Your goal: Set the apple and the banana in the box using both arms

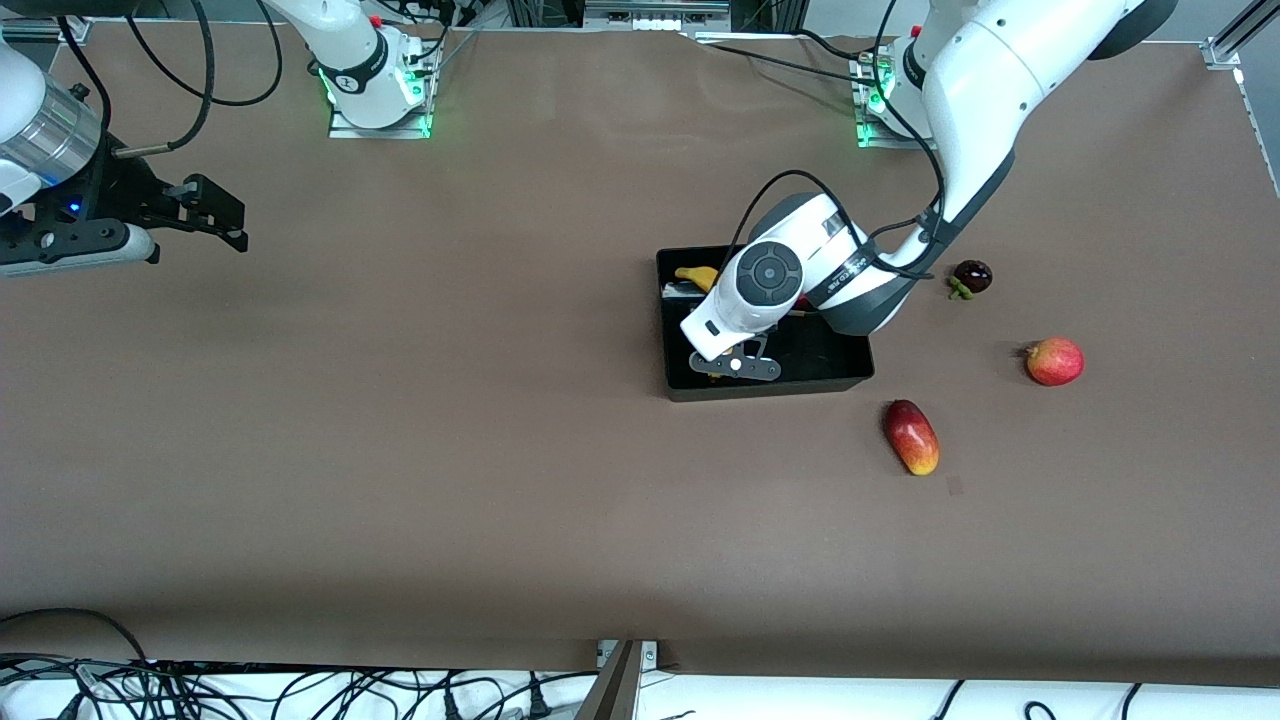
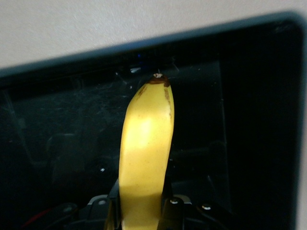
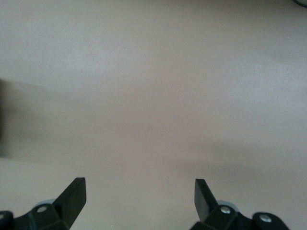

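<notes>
The black box [image 1: 845, 372] sits mid-table, toward the left arm's end. My left gripper [image 2: 141, 203] is shut on the yellow banana [image 2: 146, 143] and holds it low inside the box [image 2: 249, 96]. In the front view the left wrist covers the hand, and only the banana's end [image 1: 697, 276] shows near the box's wall nearest the robots. The apple is mostly hidden: a red sliver [image 1: 803, 301] shows in the box under the left wrist. My right gripper [image 1: 222, 216] is open and empty over bare table at the right arm's end, as the right wrist view [image 3: 139, 191] also shows.
Outside the box, toward the left arm's end, lie a dark purple fruit [image 1: 971, 277], a red-orange round fruit [image 1: 1055, 361] and an oblong red-yellow fruit [image 1: 911, 436]. Cables run along the table's edge nearest the front camera.
</notes>
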Robot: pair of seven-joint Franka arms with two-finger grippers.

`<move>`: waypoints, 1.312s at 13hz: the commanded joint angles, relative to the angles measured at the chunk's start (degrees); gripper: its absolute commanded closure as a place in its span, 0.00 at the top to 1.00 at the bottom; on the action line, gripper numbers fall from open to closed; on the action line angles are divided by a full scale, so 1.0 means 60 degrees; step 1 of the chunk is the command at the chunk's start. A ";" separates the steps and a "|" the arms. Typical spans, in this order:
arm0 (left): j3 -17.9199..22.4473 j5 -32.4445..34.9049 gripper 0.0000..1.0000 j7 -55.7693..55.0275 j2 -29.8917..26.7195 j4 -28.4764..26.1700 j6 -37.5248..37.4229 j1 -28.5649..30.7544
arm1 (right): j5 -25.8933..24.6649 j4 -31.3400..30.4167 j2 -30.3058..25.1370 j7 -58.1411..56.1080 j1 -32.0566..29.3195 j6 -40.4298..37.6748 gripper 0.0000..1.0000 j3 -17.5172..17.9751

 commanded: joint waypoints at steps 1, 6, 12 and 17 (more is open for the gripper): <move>0.0218 0.1029 0.05 -0.1178 0.0121 -0.0332 0.0472 -0.0375 | -0.0028 0.0145 0.0029 -0.0026 0.0026 -0.0094 1.00 0.0002; 0.0204 0.1179 1.00 -0.1400 -0.0081 -0.0245 0.0312 -0.0156 | -0.0028 0.0145 0.0043 -0.0026 0.0026 -0.0094 1.00 0.0002; -0.0717 0.0127 1.00 -0.0717 -0.1269 0.1581 -0.3064 0.0824 | -0.0043 0.0145 0.0029 -0.0026 0.0026 -0.0094 1.00 0.0002; -0.0850 -0.1104 1.00 0.1771 -0.1415 0.4176 -0.6640 0.1686 | -0.0043 0.0145 0.0029 -0.0026 0.0026 -0.0094 1.00 0.0002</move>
